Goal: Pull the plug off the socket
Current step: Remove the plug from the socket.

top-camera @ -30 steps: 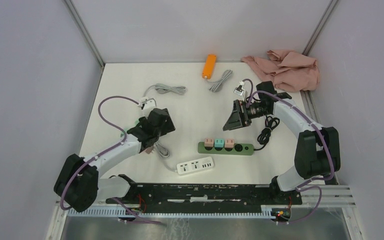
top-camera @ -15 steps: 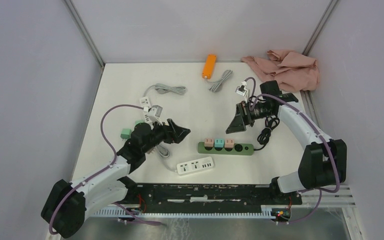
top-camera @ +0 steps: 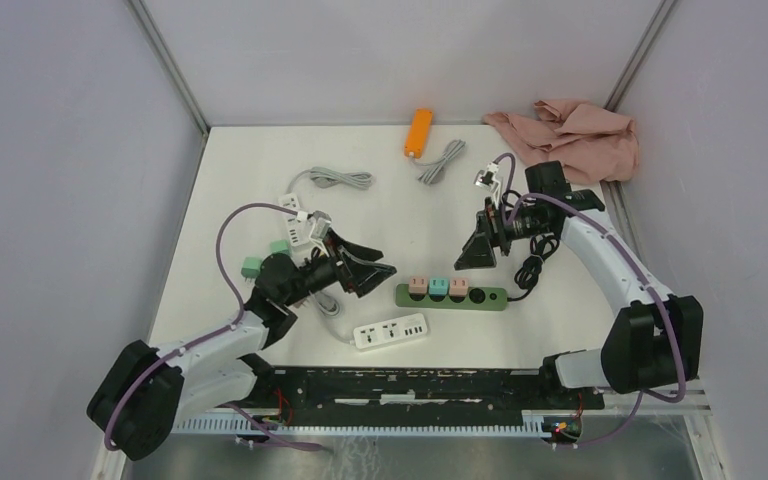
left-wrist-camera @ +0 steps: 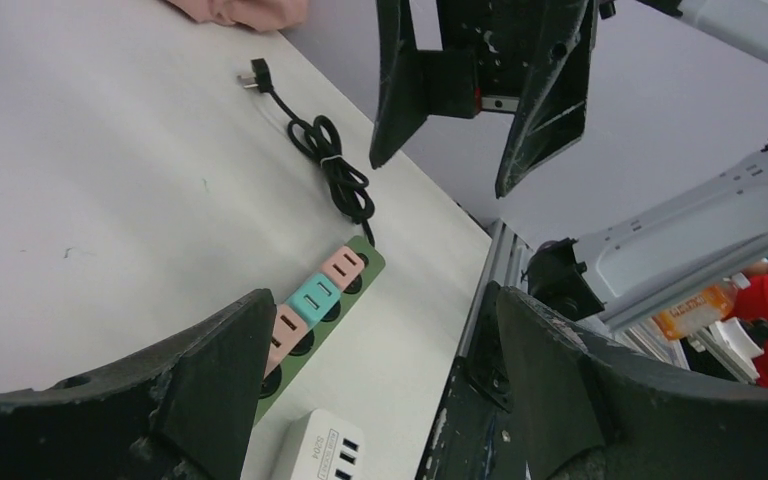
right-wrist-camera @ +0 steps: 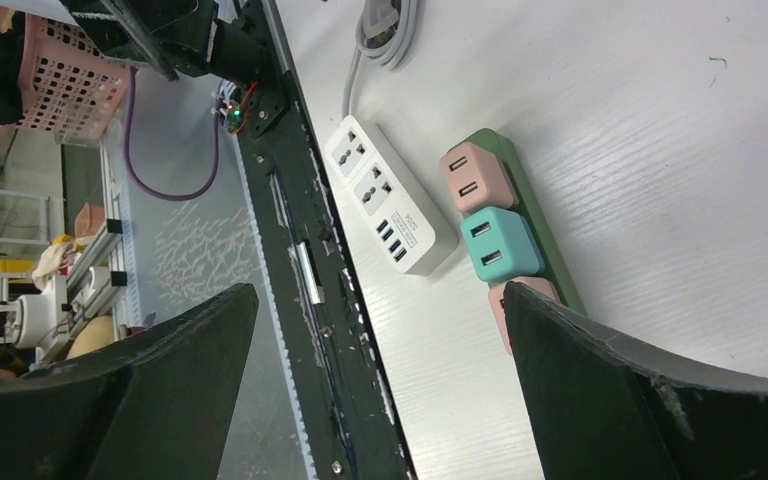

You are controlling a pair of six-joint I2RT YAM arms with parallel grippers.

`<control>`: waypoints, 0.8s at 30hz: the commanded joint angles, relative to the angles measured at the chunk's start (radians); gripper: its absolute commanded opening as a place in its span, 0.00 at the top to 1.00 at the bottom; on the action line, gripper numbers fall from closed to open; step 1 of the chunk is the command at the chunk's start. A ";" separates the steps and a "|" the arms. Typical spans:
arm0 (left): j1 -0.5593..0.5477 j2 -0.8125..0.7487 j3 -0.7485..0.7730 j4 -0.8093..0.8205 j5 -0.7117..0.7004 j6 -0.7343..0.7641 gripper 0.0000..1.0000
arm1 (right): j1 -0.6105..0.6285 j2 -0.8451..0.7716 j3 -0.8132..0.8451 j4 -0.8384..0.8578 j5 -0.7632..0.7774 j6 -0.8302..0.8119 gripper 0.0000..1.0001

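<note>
While the left gripper [top-camera: 385, 262] and the right gripper [top-camera: 473, 262] both hang with fingers spread wide, holding nothing, the green power strip [top-camera: 490, 296] lies on the table [top-camera: 380, 210] between them with three plugs [top-camera: 439, 287] in it. A finger half hides the end pink plug [top-camera: 459, 287] in the right wrist view.

Four power strips: a green strip [top-camera: 490, 297], two white strips [top-camera: 390, 331], an orange strip [top-camera: 418, 131]; on the green, two pink plugs [top-camera: 418, 285], one teal plug [top-camera: 439, 286]; one pink cloth [top-camera: 570, 135]

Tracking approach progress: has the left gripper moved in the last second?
Yes. The left gripper has swung right toward the green power strip, which has stayed put; its open fingers now sit just off the strip's left end.
</note>
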 commanded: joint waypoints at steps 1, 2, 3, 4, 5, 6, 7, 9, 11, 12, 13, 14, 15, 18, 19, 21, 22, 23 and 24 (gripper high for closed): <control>-0.043 0.035 -0.004 0.150 0.055 -0.005 0.12 | -0.004 -0.052 -0.011 0.040 -0.037 -0.059 0.00; -0.058 0.042 0.007 0.133 0.048 0.021 0.12 | -0.005 -0.057 -0.016 0.044 -0.033 -0.074 0.00; -0.074 0.045 0.019 0.096 0.037 0.051 0.12 | -0.005 -0.065 -0.023 0.050 -0.029 -0.087 0.00; -0.098 0.047 0.037 0.046 0.018 0.097 0.12 | -0.004 -0.074 -0.031 0.055 -0.030 -0.104 0.00; -0.128 0.045 0.059 -0.032 -0.005 0.154 0.12 | -0.004 -0.086 -0.043 0.058 -0.032 -0.132 0.00; -0.163 0.045 0.079 -0.096 -0.045 0.210 0.12 | -0.004 -0.102 -0.055 0.060 -0.033 -0.167 0.00; -0.217 0.045 0.102 -0.156 -0.085 0.289 0.12 | -0.005 -0.121 -0.072 0.068 -0.033 -0.199 0.00; -0.288 0.052 0.137 -0.239 -0.167 0.384 0.13 | -0.005 -0.162 -0.112 0.100 -0.015 -0.249 0.00; -0.326 0.060 0.149 -0.261 -0.193 0.443 0.13 | -0.004 -0.200 -0.141 0.110 0.009 -0.318 0.00; -0.334 0.060 0.146 -0.261 -0.194 0.469 0.14 | -0.004 -0.203 -0.142 0.082 0.021 -0.380 0.00; -0.341 0.060 0.144 -0.259 -0.194 0.493 0.14 | -0.003 -0.203 -0.145 0.050 0.037 -0.450 0.00; -0.345 0.055 0.136 -0.254 -0.191 0.526 0.14 | -0.003 -0.204 -0.154 0.036 0.055 -0.505 0.00; -0.349 0.050 0.124 -0.245 -0.187 0.561 0.14 | -0.002 -0.207 -0.167 0.032 0.083 -0.571 0.00; -0.349 0.043 0.065 -0.179 -0.160 0.666 0.12 | 0.020 -0.219 -0.213 0.050 0.158 -0.664 0.00; -0.350 0.049 0.050 -0.154 -0.149 0.700 0.11 | 0.035 -0.222 -0.230 0.067 0.190 -0.679 0.00; -0.349 0.062 0.027 -0.120 -0.127 0.769 0.08 | 0.061 -0.221 -0.261 0.102 0.244 -0.720 0.00; -0.350 0.070 0.016 -0.105 -0.121 0.800 0.07 | 0.076 -0.217 -0.280 0.125 0.271 -0.727 0.00; -0.350 0.078 0.005 -0.086 -0.120 0.823 0.06 | 0.089 -0.215 -0.293 0.157 0.296 -0.723 0.00; -0.350 0.087 -0.007 -0.060 -0.128 0.840 0.06 | 0.103 -0.209 -0.305 0.182 0.317 -0.722 0.00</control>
